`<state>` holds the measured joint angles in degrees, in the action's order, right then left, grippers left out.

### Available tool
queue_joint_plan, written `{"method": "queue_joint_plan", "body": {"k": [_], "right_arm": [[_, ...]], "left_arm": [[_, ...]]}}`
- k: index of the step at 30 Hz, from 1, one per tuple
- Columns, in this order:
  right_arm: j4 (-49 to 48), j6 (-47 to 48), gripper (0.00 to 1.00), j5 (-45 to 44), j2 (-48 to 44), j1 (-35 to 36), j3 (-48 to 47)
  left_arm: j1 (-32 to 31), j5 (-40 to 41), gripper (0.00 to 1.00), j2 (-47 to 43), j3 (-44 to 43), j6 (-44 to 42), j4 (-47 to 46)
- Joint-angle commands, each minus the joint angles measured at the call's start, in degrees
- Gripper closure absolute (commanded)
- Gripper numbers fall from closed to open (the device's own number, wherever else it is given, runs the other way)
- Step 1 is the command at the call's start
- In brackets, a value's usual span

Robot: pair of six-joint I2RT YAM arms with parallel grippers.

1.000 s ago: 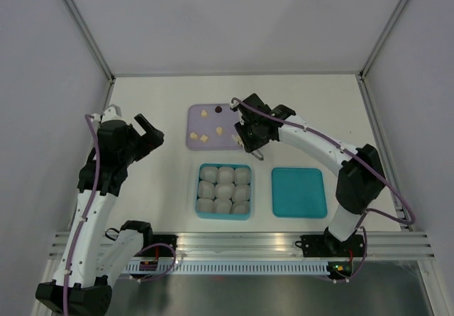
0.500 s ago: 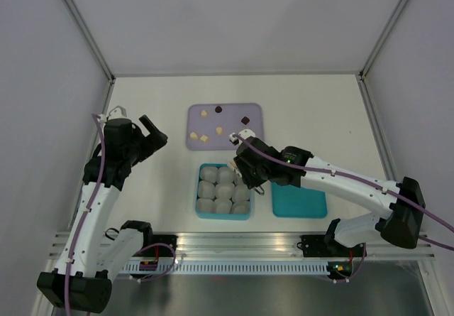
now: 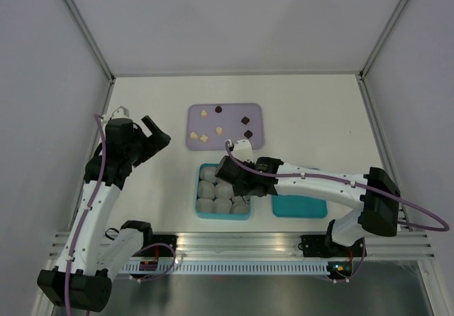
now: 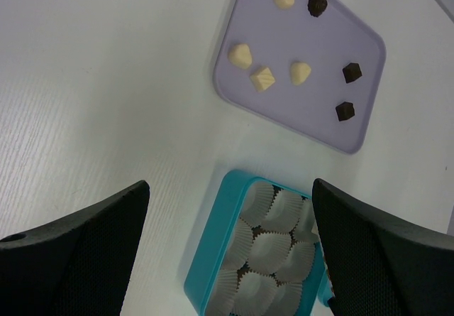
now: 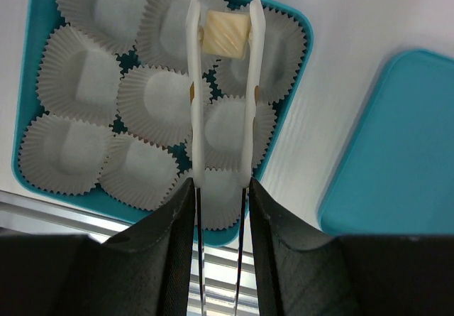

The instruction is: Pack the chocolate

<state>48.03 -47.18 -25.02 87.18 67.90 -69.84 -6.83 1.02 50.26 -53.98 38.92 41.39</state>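
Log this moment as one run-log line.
right pincer: shut on cream chocolate, above teal box | left pincer: open, empty | lavender tray: seven chocolates

Left gripper (image 3: 157,133) is hovering, fingers gaping wide; right arm (image 3: 319,182) is reaching leftward, right gripper (image 5: 225,28) is pinching a cream chocolate (image 5: 227,35).

Overhead camera looks down; both close wrist views share the box (image 4: 213,248).
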Motion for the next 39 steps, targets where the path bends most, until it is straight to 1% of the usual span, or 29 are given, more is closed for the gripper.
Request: {"method": "queue_joint_plan", "body": {"k": [1, 6, 16, 27, 39], "right_arm": [[2.24, -8.54, 0.96, -4.34, 1.94, 1.44, -3.28], [4.35, -13.2, 0.96, -6.54, 4.4, 2.24, -4.86], [5.93, -15.05, 0.96, -6.89, 6.95, 2.77, -6.09], [4.71, -14.43, 0.95, -6.28, 8.97, 2.77, -5.57], [7.25, -14.26, 0.94, -6.54, 10.82, 2.85, -7.15]], "left_arm": [[-0.11, -2.6, 0.0, -0.34, 0.54, 2.04, -1.75], [-1.34, -2.42, 0.0, -0.51, 0.8, 2.3, -1.84], [-2.49, -1.98, 0.0, -0.87, 1.15, 2.48, -1.75], [-2.75, -2.07, 0.0, -1.13, 1.59, 2.48, -1.92], [-2.84, -1.98, 0.0, -1.13, 1.86, 2.48, -2.01]]}}
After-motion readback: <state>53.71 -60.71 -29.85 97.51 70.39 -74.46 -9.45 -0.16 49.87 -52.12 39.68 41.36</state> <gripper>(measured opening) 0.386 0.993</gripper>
